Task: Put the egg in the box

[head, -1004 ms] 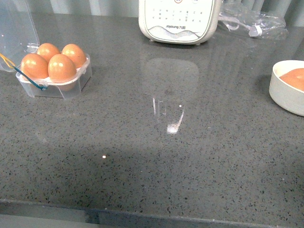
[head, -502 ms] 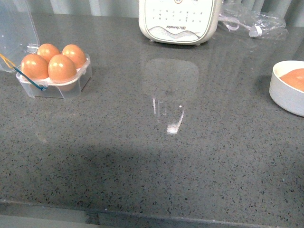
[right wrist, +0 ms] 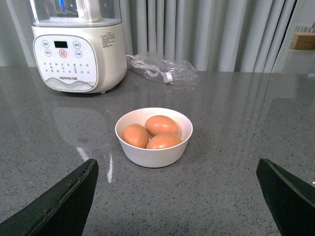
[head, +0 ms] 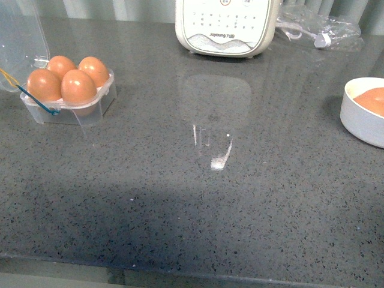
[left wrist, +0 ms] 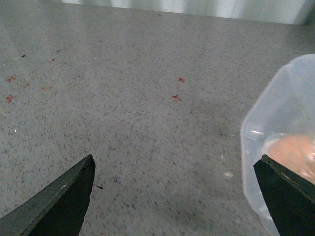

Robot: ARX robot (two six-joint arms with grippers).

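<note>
Plainly, the box (head: 90,111) stands open at the far left of the grey speckled countertop (head: 198,198), its clear lid (head: 21,36) tipped back at its left side. All 4 cells are filled. Each holds an orange-brown egg (head: 78,87), and the 4 look alike, sitting upright and close together. A blue-and-yellow wire tie (head: 33,101) hangs across the box's near left corner.

At the right edge of the front view, well apart from the box, sits a round white bowl (head: 360,123). The right wrist view shows 3 further eggs (right wrist: 158,124) in it, touching one another. Behind the bowl in that view stand a white appliance (right wrist: 78,54) with a button panel and a crumpled plastic bag (right wrist: 165,70) with a cable inside, both in front of a pale curtain (right wrist: 211,29).

The left gripper (left wrist: 176,164) hangs over bare countertop just beside the lid, which fills the side of its view as a cloudy clear sheet with a blur of orange showing through. Its 2 dark fingers (left wrist: 59,201) are spread wide, with nothing between them.

The right gripper (right wrist: 177,164) faces the bowl from a little way off. Its fingers (right wrist: 59,204) are also spread wide, and it grips nothing.
</note>
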